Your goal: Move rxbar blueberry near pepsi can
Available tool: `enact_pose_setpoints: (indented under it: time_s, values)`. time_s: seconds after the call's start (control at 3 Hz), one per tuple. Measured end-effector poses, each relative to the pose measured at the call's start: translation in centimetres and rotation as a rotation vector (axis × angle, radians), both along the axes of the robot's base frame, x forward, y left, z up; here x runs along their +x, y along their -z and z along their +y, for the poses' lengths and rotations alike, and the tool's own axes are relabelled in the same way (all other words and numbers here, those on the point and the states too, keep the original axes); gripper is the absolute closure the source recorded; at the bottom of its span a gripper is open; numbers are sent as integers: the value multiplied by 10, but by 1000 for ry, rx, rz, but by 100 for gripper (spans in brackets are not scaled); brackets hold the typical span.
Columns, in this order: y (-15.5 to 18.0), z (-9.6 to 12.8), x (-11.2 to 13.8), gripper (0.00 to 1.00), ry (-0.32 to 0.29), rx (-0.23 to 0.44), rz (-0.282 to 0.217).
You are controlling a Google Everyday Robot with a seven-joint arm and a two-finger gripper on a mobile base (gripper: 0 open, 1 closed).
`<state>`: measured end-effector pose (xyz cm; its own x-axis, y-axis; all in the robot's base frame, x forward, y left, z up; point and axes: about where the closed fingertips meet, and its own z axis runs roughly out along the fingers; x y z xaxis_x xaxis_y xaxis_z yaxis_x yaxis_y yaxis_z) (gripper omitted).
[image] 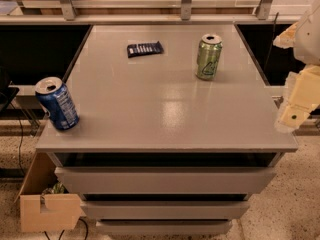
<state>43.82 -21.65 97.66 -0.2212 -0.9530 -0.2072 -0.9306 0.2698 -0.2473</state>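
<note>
The rxbar blueberry [144, 48] is a small flat dark navy wrapper lying on the far part of the grey tabletop [165, 109], left of centre. The pepsi can [57, 104] is blue with a silver top and stands upright at the near left corner of the tabletop. My gripper [296, 104] is a cream-coloured shape at the right edge of the view, off the table's right side, far from both the bar and the can. It holds nothing that shows.
A green can [208, 57] stands upright at the far right of the tabletop. Drawers [165, 180] lie below the top at the front. A cardboard box [45, 204] sits on the floor at the lower left. A railing [185, 4] runs behind the table.
</note>
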Motion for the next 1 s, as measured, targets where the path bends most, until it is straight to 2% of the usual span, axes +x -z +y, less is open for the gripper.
enact_pose_setpoints:
  time_s: [0.33, 0.67, 1.0]
  values:
    - [0, 0, 0, 0, 0, 0, 0]
    - [-8, 9, 22, 0, -39, -22, -27]
    - [-19, 28, 63, 0, -118, -89, -56]
